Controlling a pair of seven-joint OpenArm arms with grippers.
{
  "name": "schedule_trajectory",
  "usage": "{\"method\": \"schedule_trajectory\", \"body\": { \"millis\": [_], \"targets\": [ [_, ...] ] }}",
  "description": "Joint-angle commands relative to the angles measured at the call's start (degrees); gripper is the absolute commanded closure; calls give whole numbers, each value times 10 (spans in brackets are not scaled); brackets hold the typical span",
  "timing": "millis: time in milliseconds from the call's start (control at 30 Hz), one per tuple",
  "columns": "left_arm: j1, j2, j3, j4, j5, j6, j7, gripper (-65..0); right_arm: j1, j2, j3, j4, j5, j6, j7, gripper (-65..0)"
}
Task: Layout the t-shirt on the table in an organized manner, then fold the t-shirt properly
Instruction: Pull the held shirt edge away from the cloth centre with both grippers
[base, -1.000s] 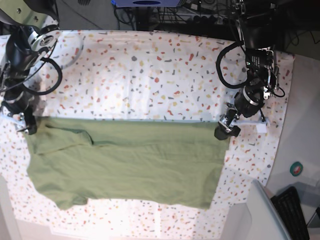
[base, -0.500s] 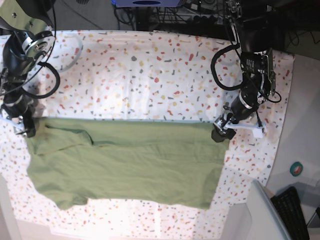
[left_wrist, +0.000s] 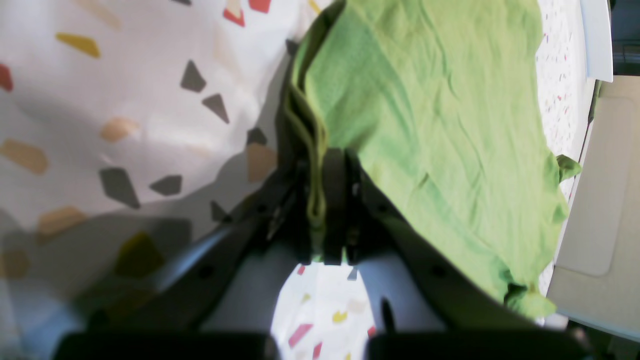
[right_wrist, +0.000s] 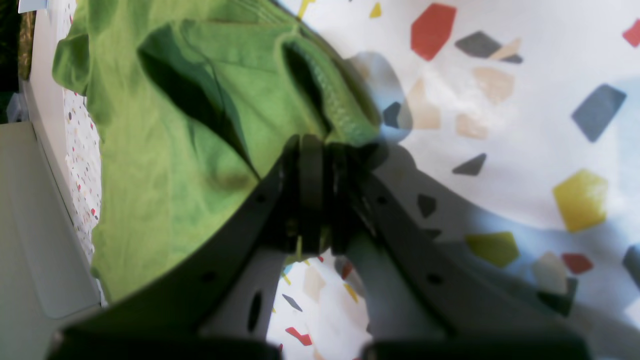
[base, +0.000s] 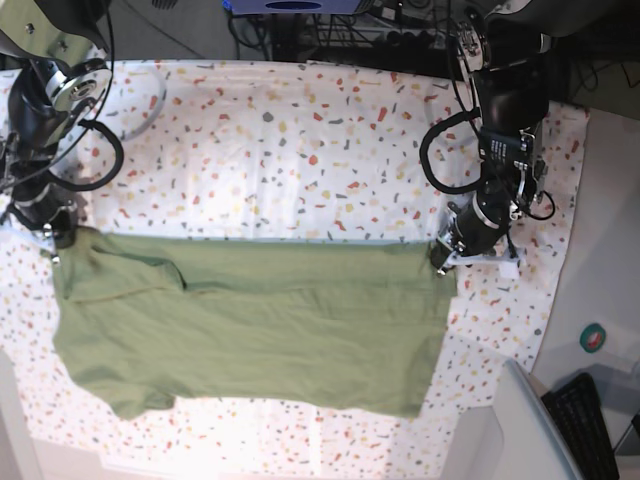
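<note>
The olive-green t-shirt (base: 260, 320) lies spread flat on the near half of the speckled table (base: 300, 150), its straight top edge running left to right. My left gripper (base: 443, 255) sits at the shirt's top right corner. In the left wrist view this left gripper (left_wrist: 320, 200) is shut, with a folded edge of the t-shirt (left_wrist: 425, 100) pinched between its fingers. My right gripper (base: 60, 238) is at the top left corner by the sleeve. The right wrist view shows that right gripper (right_wrist: 320, 155) shut on the t-shirt (right_wrist: 165, 165) just below a ribbed hem.
A plain grey bin (base: 520, 430) stands off the table's near right corner, beside a black keyboard-like object (base: 590, 420) and a green tape roll (base: 594, 338). Cables loop around both arms above the shirt. The shirt's bottom hem lies close to the table's near edge.
Both grippers have closed on the shirt's top corners. The left arm has come down over the right corner, and the right gripper has shifted slightly upward at the left corner.
</note>
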Motion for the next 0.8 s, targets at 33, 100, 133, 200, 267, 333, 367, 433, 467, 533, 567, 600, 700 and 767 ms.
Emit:
{"method": "schedule_trajectory", "body": {
  "millis": [33, 100, 133, 200, 267, 333, 367, 433, 467, 533, 567, 600, 700, 767],
  "targets": [
    [8, 0, -2, 29, 17, 13, 77, 0, 6, 16, -2, 25, -1, -1, -32, 0],
    [38, -1, -3, 85, 17, 14, 110, 0, -8, 19, -2, 63, -1, -1, -81, 0],
    [54, -2, -3, 121, 17, 14, 122, 0, -15, 19, -2, 91, -1, -1, -104, 0],
    [90, -4, -3, 191, 17, 15, 148, 0, -34, 18, -2, 145, 0, -1, -147, 0],
    [125, -4, -4, 252, 17, 15, 174, 0, -57, 13, 1, 194, 2, -1, -186, 0],
    [157, -6, -13, 301, 17, 15, 195, 0, -82, 10, 3, 241, 3, -1, -216, 0],
    [172, -7, -27, 321, 17, 15, 206, 0, -96, 9, 3, 261, 4, -1, -232, 0],
    [200, -4, -58, 351, 17, 15, 226, 0, -123, -3, 3, 296, 4, -1, -264, 0],
    [212, -4, -68, 360, 17, 15, 233, 0, -135, -12, 3, 319, 4, -1, -277, 0],
    [231, -4, -80, 373, 17, 15, 239, 0, -163, -34, 4, 360, 4, -1, -295, 0],
    [241, -4, -83, 377, 17, 15, 239, 0, -177, -48, 4, 382, 4, -1, -300, 0],
    [250, -6, -82, 383, 17, 15, 239, 0, -190, -61, 4, 403, 1, -1, -301, 0],
    [271, -4, -85, 392, 17, 15, 239, 0, -225, -93, 4, 446, 1, -1, -303, 0],
    [281, -4, -86, 394, 17, 15, 238, 0, -237, -103, 4, 456, 0, -1, -303, 0]
  ]
}}
